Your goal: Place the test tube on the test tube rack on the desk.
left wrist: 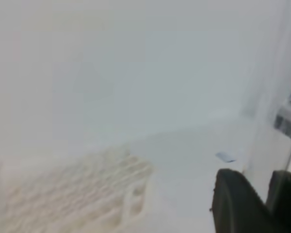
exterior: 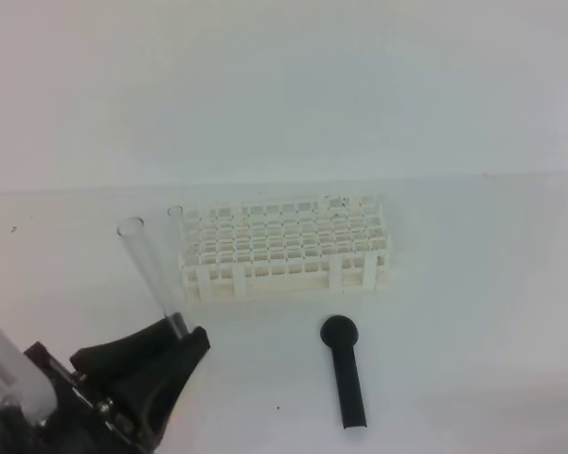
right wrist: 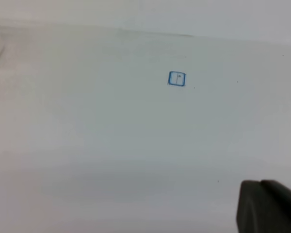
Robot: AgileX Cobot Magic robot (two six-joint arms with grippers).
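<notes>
The left claw (exterior: 175, 342) sits low at the near left of the table (exterior: 473, 312), its black jaws pinched on the bottom end of the test tube (exterior: 150, 270). The tube stands nearly upright, leaning a little to the left, with its open rim at the top, level with the upper edge of the test tube rack (exterior: 284, 248) and just left of it. A second clear rim seems to show at the rack's far left corner, too faint to be sure.

The tube looks light, stiff, smooth and breakable: thin clear glass that would likely slip under a weak pinch and crack under a hard one. Held by its rounded end, it cannot go into a hole bottom first without a regrip higher up, near the rim, I judge.

A black round-headed tool (exterior: 344, 369) lies to the right, near the rack's front, apart from it.

The right claw (right wrist: 269, 206) shows only as a dark tip over bare table; it is closed with nothing in it.
</notes>
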